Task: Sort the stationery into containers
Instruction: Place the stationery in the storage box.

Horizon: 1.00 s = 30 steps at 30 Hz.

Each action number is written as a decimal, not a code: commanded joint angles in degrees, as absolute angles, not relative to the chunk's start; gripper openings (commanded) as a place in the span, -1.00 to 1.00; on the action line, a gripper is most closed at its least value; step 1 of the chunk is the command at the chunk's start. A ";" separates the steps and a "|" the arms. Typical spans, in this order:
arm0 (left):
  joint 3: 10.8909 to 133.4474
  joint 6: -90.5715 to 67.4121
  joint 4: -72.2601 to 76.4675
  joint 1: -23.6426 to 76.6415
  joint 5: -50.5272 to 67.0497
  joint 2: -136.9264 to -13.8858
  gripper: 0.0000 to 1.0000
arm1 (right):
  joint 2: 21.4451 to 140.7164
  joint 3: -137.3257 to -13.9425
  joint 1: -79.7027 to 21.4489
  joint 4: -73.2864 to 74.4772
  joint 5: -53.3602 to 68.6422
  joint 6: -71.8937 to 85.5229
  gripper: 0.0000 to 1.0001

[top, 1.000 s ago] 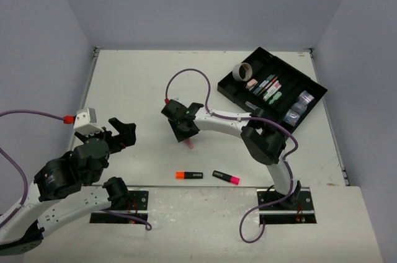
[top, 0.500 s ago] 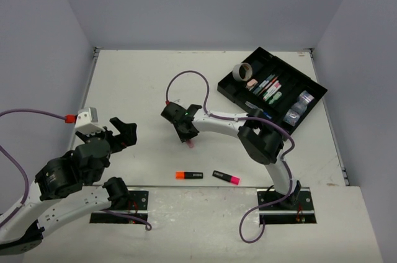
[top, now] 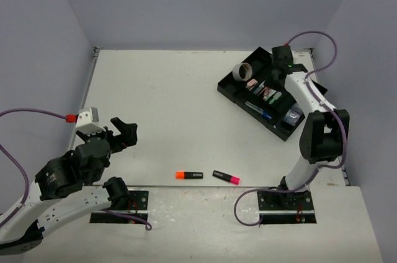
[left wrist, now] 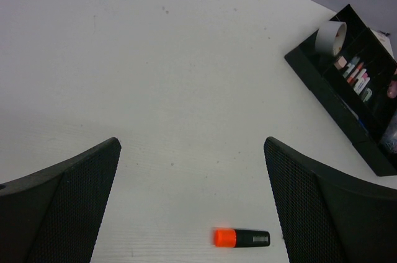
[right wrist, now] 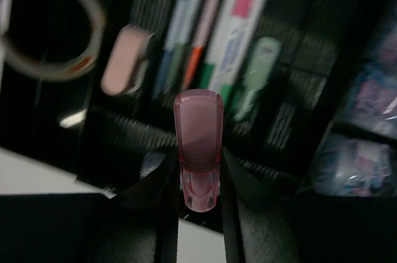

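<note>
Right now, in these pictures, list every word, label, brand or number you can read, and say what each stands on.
No text can be read in any view.
Blue print on the white plastic pen: too blurred to read.
Pale label on the black highlighter with orange end: too small to read.
On the translucent pink item held in the right pincer: no print shows.

The right hand (right wrist: 197, 176) grips a small, see-through pink object (right wrist: 198, 145) between two dark fingers. Behind it, blurred, lies a black tray (right wrist: 124, 133) with long compartments. It holds a tape ring (right wrist: 56, 72) at left, a pink eraser (right wrist: 124, 59) beside it, pens (right wrist: 232, 27) in the middle and shiny cubes (right wrist: 366, 89) at right. White bench (right wrist: 31, 173) shows at lower left.
</note>
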<state>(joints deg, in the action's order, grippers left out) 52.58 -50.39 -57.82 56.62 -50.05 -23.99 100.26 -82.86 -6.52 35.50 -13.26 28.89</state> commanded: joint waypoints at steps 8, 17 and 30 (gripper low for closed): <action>52.12 -48.17 -54.84 56.25 -50.28 -26.01 1.00 | 113.65 -91.13 3.61 37.25 -5.43 31.03 -0.73; 52.03 -48.34 -54.79 56.25 -50.45 -25.45 1.00 | 112.40 -87.88 3.69 35.35 -4.61 32.08 -0.49; 52.12 -48.43 -54.84 56.25 -50.62 -24.96 1.00 | 109.88 -86.18 3.69 35.42 -6.11 32.25 -0.24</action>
<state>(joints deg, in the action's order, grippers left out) 52.58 -49.69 -56.60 56.62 -49.50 -25.34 114.01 -86.73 3.51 36.28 -5.02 31.22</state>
